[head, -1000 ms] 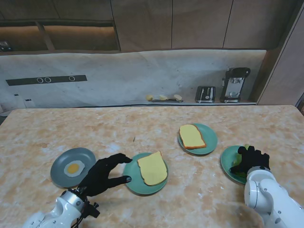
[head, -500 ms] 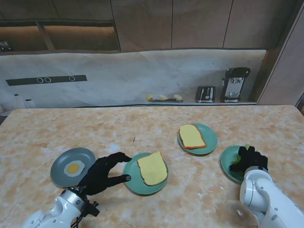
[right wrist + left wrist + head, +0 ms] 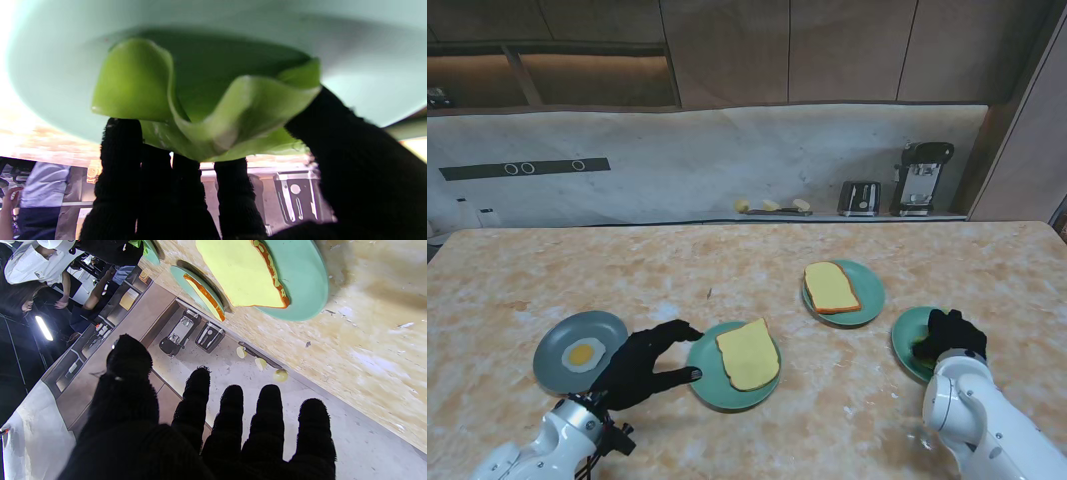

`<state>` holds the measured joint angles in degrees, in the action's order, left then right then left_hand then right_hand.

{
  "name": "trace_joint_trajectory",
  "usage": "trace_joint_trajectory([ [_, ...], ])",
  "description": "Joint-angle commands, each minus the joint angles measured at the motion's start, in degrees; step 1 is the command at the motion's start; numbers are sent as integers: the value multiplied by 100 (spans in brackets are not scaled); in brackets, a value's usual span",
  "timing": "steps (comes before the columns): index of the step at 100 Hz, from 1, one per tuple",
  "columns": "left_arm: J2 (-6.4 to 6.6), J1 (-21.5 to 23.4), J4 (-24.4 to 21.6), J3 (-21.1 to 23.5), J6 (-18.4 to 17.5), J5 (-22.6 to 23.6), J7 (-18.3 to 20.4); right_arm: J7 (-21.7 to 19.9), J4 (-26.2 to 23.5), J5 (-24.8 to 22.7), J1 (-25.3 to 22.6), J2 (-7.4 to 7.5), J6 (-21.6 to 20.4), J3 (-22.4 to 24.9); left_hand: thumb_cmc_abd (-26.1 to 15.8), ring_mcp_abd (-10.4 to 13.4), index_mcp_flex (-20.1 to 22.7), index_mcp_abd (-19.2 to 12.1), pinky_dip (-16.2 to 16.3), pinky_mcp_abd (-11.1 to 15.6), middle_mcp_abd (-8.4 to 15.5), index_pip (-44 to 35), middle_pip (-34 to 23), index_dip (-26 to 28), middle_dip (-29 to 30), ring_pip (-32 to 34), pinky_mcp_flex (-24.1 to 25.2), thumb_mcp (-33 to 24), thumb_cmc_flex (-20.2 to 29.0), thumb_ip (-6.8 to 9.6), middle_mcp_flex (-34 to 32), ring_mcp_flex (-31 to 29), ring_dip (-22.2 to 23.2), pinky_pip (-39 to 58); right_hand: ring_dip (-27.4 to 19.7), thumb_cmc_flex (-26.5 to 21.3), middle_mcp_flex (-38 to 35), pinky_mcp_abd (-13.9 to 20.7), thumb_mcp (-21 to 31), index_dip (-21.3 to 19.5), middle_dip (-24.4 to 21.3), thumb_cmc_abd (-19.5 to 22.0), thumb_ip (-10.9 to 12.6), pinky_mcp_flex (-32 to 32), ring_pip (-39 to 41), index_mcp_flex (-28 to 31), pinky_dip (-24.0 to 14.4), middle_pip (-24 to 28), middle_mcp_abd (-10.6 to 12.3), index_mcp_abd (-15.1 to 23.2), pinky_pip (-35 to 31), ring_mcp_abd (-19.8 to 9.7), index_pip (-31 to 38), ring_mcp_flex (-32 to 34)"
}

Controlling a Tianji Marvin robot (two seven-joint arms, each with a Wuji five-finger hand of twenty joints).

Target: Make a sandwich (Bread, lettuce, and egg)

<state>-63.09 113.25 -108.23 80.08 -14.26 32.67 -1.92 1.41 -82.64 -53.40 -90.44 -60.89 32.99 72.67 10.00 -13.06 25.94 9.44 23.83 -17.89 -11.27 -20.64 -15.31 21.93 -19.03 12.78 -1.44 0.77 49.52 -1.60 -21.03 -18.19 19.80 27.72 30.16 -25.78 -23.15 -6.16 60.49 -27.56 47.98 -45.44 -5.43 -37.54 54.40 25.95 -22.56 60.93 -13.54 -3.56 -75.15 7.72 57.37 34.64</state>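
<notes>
I see black gloves on both hands (image 3: 642, 365) (image 3: 947, 334), teal plates (image 3: 710, 390), a grey plate (image 3: 607, 325), bright green lettuce (image 3: 200, 110), and a beige marbled table (image 3: 727, 260).

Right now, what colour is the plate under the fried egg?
Grey, unlike the green plates; the plate shows best from the stand view.

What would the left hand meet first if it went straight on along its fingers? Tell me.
Hard to say: the left hand, open, points the way of the near plate with bread, but whether it would meet the plate or pass over it is unclear. It is clear of the table, but its height above it is unclear.
</notes>
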Motion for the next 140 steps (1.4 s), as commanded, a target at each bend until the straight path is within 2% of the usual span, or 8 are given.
trace_joint_trajectory([
  [1,-3,21,-18,-1,24,23,62,-86,292,127,-179,-106,-74,-43,-175,36,82,-49,59,27,27,-15,66,57,-31,-96,114,58,41,2,-16,88,-13,-54,237,-1554,-189,176,653,-66,-1343,-119,275,-313,416,187,-118,117,247,-21,-250,-110,177,275],
  [19,-11,16,-14,-9,41,29,22,217,324,148,-164,-150,-343,36,-191,37,61,-49,58,33,6,-22,56,64,-32,-89,117,55,50,6,-3,108,-12,-43,-134,-1949,-355,332,1156,-80,-1299,-481,-221,-607,552,317,-143,187,321,106,-144,37,339,490],
  [30,-17,16,-9,-19,45,27,-9,425,298,112,-190,-172,-526,126,-198,36,54,-47,56,34,17,-24,61,65,-28,-87,125,55,55,7,22,120,-13,-39,-252,-2077,-543,363,1344,-57,-1491,-612,-340,-683,673,498,807,264,313,152,-552,137,441,665],
  [42,-21,21,-7,-21,46,27,-28,599,160,111,-270,-199,-774,292,-202,43,56,-51,54,39,10,-31,47,68,-31,-80,127,55,56,9,3,114,-12,-32,-350,-2215,-801,388,1517,212,-1522,-768,-398,-848,926,707,1001,347,261,201,-775,266,626,884],
  [79,-29,49,-18,5,24,64,-88,797,-610,166,-630,-240,-1662,683,-206,42,37,-56,45,39,8,-35,43,66,-33,-73,133,55,61,11,-4,116,-14,-22,-432,-2315,-1469,415,1630,810,-1566,-924,-412,-1246,1150,1220,983,354,237,417,-937,434,1055,1398],
  [94,-30,83,-37,36,25,83,-91,865,-731,410,-624,-279,-1884,620,-211,44,33,-57,43,45,14,-37,40,65,-33,-74,128,55,60,11,1,119,-15,-16,-564,-2367,-2068,329,1831,1052,-1601,-1220,-367,-1640,1117,1773,965,235,264,596,-1007,454,1166,1905],
  [120,-32,147,-73,88,31,141,-116,772,-1127,896,-694,-314,-2412,259,-213,34,28,-57,38,44,9,-36,37,62,-33,-68,134,54,63,12,-5,109,-13,-13,-541,-2382,-2187,242,1889,1127,-1574,-1265,-338,-1709,1081,1912,895,185,293,636,-957,463,1197,1972],
  [140,-30,220,-128,158,17,220,-131,573,-1308,1240,-412,-311,-2895,-383,-210,38,30,-63,34,38,14,-38,46,61,-30,-70,132,57,59,12,-4,109,-15,-15,-503,-2368,-2175,247,1860,1120,-1553,-1245,-347,-1674,1066,1887,871,176,351,695,-924,424,1225,1943],
])
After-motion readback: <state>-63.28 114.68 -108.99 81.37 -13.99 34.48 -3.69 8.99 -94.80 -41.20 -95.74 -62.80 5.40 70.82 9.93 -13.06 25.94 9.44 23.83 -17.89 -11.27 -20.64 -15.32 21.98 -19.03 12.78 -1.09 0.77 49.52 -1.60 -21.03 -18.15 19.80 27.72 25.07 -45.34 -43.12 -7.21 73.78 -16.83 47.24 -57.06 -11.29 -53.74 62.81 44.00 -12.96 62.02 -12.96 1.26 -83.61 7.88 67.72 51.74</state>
